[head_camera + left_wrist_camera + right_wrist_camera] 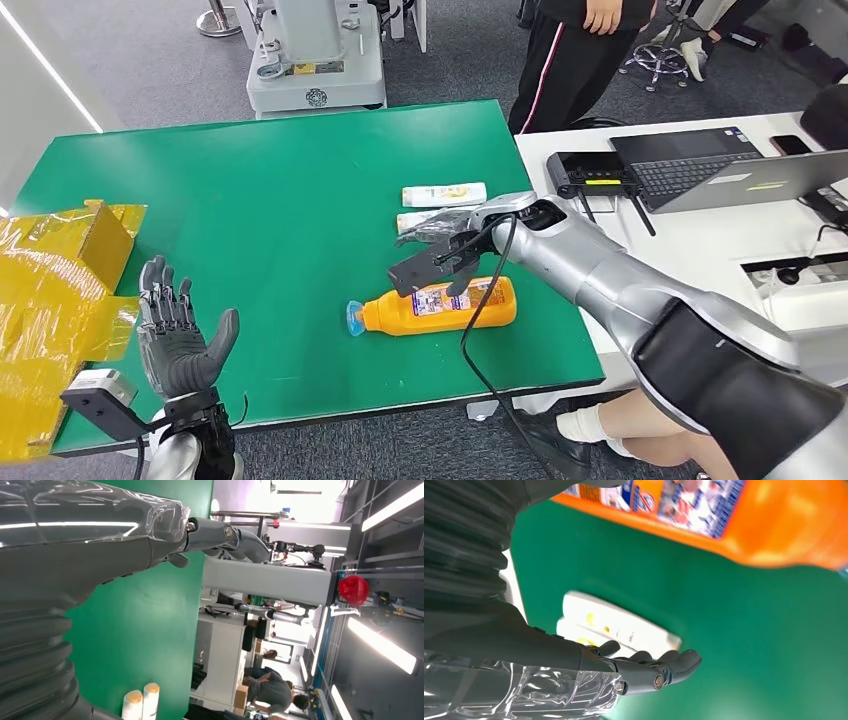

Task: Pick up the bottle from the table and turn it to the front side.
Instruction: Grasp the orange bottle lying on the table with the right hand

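The orange bottle (440, 305) lies on its side on the green worktop (280, 200) right under the right robot hand (440, 245), which hovers released, so I'd wrap the body mid-label, minding the two white tubes (443, 195) just beyond; left robot hand (180, 335) idles open.

No legible text in any view

The orange bottle (440, 305) carries a printed blue, white and red label, and the two white tubes (444, 194) bear yellow markings, but every letter is too small or blurred to read.
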Controlling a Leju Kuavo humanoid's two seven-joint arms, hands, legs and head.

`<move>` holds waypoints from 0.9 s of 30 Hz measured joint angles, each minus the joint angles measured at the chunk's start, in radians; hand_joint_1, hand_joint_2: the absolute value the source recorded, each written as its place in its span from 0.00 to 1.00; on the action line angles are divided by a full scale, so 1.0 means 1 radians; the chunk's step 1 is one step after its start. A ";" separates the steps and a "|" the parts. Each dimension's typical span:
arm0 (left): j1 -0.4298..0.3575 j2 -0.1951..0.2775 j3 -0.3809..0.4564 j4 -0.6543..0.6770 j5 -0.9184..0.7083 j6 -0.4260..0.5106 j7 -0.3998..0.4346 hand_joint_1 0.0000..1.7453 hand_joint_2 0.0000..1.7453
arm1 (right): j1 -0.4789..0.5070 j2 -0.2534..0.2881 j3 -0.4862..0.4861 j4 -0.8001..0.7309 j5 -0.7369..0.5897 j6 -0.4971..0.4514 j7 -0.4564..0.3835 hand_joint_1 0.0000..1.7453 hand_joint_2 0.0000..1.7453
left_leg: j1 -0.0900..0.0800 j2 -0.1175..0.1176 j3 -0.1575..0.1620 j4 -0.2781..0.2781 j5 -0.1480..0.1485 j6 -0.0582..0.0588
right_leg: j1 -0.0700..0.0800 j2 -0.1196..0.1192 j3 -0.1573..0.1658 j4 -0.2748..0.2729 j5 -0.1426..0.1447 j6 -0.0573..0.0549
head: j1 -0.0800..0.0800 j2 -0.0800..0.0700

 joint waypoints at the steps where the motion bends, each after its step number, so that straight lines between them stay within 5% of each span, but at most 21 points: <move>1: 0.000 0.001 0.000 0.000 0.004 0.004 0.000 0.00 1.00 | 0.000 -0.002 0.014 0.005 0.000 -0.001 0.005 0.00 1.00 | 0.000 0.000 0.000 0.000 0.000 0.000 | 0.000 0.000 0.000 0.000 0.000 0.000 | 0.000 0.000; 27: -0.001 0.002 0.000 0.000 0.038 0.035 0.000 0.00 1.00 | -0.021 -0.029 0.259 0.077 -0.070 0.058 0.057 0.00 1.00 | 0.000 0.001 0.000 0.001 0.000 0.000 | 0.000 0.001 0.000 0.000 0.000 0.000 | 0.000 0.000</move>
